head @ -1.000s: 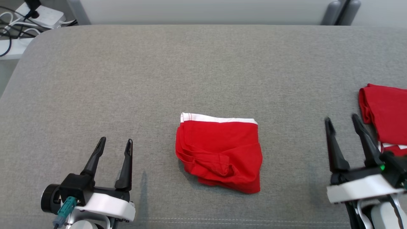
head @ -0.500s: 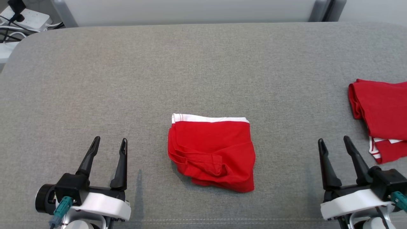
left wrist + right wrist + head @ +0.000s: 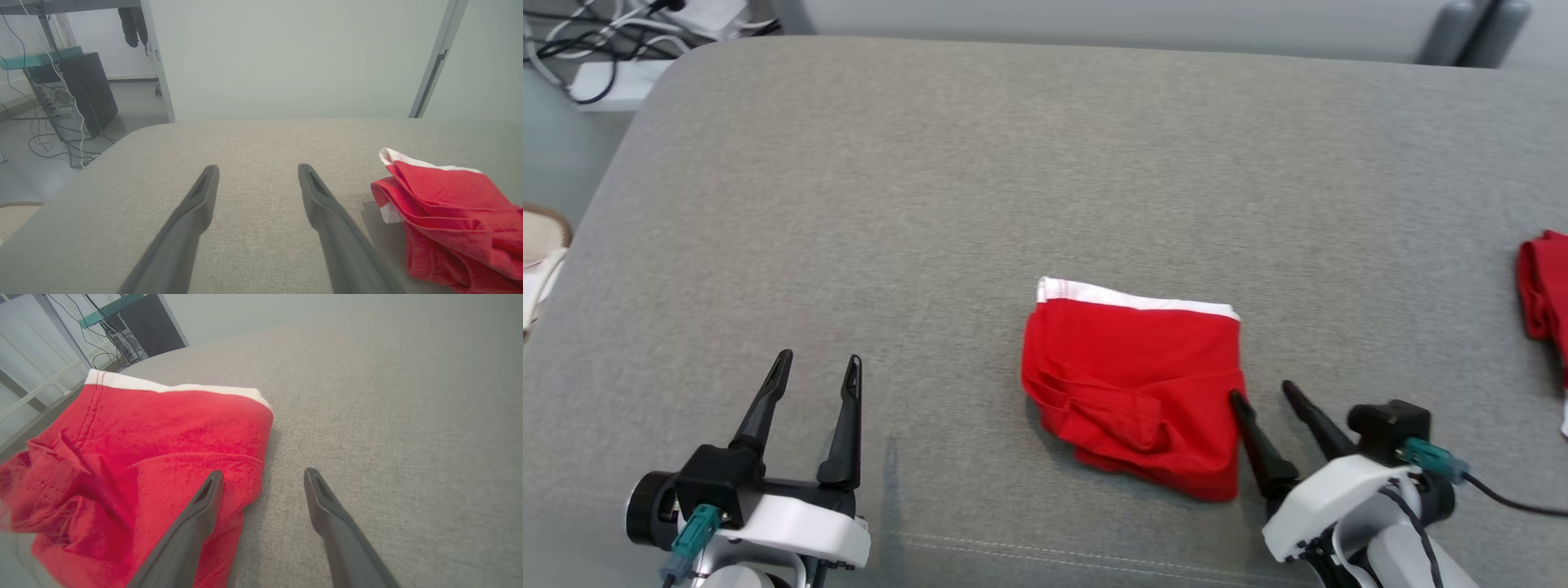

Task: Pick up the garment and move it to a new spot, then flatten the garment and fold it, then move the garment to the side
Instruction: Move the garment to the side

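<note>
Two garments, folded garment (image 3: 1134,384) and far garment (image 3: 1543,294), and two tools, left end effector (image 3: 818,358) and right end effector (image 3: 1262,390).

Garment (image 3: 1135,376): bright red, white waistband on far edge, red stitch lines on band. Second garment (image 3: 1542,294): same red. Surface (image 3: 931,204): mid-grey woven fabric, fine heathered weave, pale stitch line near front edge. Left end effector (image 3: 818,358): black fingers, white housing, teal connector. Right end effector (image 3: 1262,390): same black, white, teal. Cables (image 3: 580,41): black and white. Computer tower (image 3: 92,87): black. Shelf (image 3: 36,59): teal.
</note>
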`<state>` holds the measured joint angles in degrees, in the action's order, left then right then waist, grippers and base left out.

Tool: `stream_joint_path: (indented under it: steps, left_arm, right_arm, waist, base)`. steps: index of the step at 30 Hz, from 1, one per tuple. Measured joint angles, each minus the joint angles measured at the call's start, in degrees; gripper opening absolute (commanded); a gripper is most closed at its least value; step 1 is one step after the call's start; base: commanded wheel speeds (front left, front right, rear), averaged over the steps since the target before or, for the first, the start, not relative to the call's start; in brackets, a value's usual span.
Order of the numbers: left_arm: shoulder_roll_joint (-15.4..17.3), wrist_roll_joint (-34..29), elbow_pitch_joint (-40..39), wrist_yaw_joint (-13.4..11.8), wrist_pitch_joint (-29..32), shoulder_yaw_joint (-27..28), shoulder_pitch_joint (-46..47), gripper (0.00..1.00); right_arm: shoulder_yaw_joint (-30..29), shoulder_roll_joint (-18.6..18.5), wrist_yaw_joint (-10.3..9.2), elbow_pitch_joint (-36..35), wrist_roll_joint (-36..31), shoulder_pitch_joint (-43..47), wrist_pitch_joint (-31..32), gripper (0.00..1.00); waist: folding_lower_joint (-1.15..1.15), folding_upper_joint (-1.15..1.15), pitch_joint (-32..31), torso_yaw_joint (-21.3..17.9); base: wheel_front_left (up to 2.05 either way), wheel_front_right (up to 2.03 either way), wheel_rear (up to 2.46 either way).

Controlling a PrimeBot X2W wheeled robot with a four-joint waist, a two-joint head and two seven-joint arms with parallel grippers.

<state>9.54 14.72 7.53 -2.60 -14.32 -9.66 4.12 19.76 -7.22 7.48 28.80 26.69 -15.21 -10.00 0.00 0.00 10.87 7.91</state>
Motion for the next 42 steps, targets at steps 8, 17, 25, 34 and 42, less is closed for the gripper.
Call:
stream_joint_path:
  steps: [8, 17, 25, 34, 42]
  left_arm:
    - [-1.11, 0.1, 0.25, 0.0, -0.02, -0.36, -0.01, 1.0]
    - [-1.03, 0.52, 0.18, -0.49, -0.08, 0.0, -0.01, 1.0]
    - [0.23, 0.51, -0.34, -0.43, -0.08, -0.05, 0.03, 1.0]
    - [0.82, 0.49, -1.36, -0.42, 0.18, -0.64, 1.48, 1.0]
    - [0.81, 0.49, -1.27, -0.43, 0.18, -1.03, 1.77, 1.0]
  right_arm:
    - [7.68, -0.36, 0.0, 7.78, 10.43, -6.05, 4.05, 0.63]
    - [13.9, -2.55, 0.0, 8.95, 12.96, -8.98, -0.44, 0.0]
    - [5.78, -5.67, 0.01, 2.45, -1.02, -7.45, -3.82, 0.0]
    - [-4.04, -5.09, 0.01, -11.02, -13.54, 2.24, -4.22, 0.0]
    - [-5.6, -5.56, 0.01, -12.47, -14.38, 1.71, -4.22, 0.0]
  waist:
    - [0.0, 0.0, 0.86, 4.54]
    - [0.0, 0.0, 1.17, 3.28]
    - [0.0, 0.0, 1.39, -2.5]
    - [0.0, 0.0, 2.3, -10.05]
    - [0.0, 0.0, 2.77, -12.04]
  base:
    - [0.0, 0.0, 0.0]
    - [0.0, 0.0, 0.0]
    - [0.0, 0.0, 0.0]
    - [0.0, 0.0, 0.0]
    - [0.0, 0.0, 0.0]
